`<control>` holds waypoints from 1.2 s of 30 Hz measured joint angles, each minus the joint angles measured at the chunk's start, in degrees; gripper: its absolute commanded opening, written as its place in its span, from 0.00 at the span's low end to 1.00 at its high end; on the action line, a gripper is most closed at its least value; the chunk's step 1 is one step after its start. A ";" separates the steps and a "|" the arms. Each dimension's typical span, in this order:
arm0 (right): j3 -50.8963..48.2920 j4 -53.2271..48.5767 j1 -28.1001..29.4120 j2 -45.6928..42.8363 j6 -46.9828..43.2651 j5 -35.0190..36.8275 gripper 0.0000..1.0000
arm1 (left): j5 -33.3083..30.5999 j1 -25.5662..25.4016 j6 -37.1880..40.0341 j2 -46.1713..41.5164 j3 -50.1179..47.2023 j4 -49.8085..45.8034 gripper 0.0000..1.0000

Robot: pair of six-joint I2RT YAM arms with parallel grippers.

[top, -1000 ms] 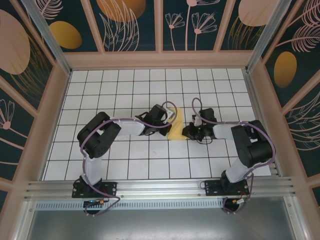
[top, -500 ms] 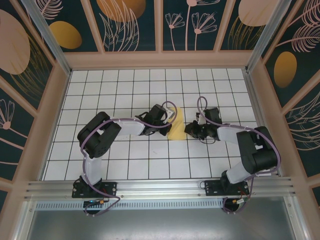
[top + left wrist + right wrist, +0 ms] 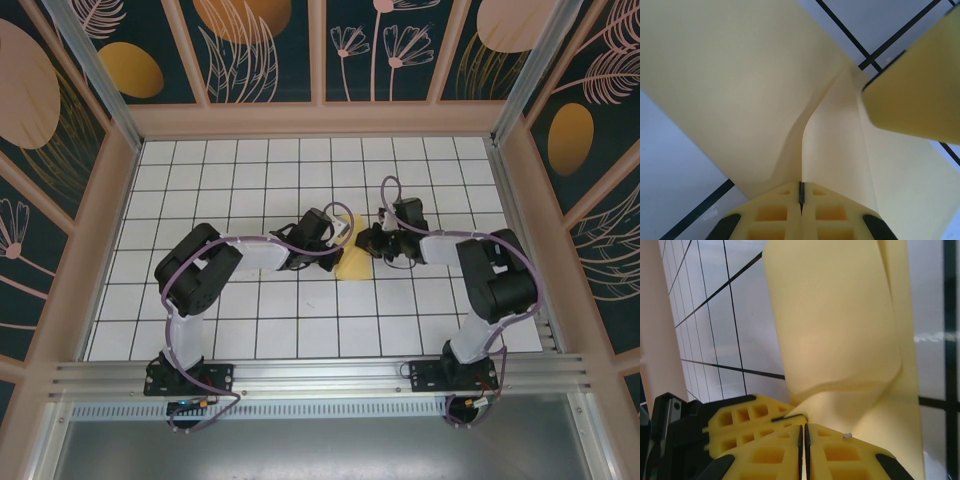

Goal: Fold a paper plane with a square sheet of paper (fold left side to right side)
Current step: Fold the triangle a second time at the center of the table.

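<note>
In the top view, the left pincer reaches in from 9 o'clock to the square sheet of paper, which sits near the middle of the white-tiled bench. Its wrist view shows the pads pressed together on a raised fold of the sheet. The right pincer comes in from 3 o'clock. Its pads are slightly open, close to the curled paper. The two pincers are just beside each other.
</note>
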 measured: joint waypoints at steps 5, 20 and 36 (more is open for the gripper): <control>1.22 0.15 0.72 3.37 0.39 0.09 0.14 | 0.02 0.00 0.00 0.02 0.00 0.00 0.00; 2.32 -2.71 1.46 5.03 -1.53 2.54 0.14 | 0.20 0.00 0.00 0.11 0.00 0.35 0.01; 2.58 -3.17 1.46 5.20 -2.43 2.51 0.14 | -2.25 0.00 -2.12 -14.16 -5.14 0.85 0.33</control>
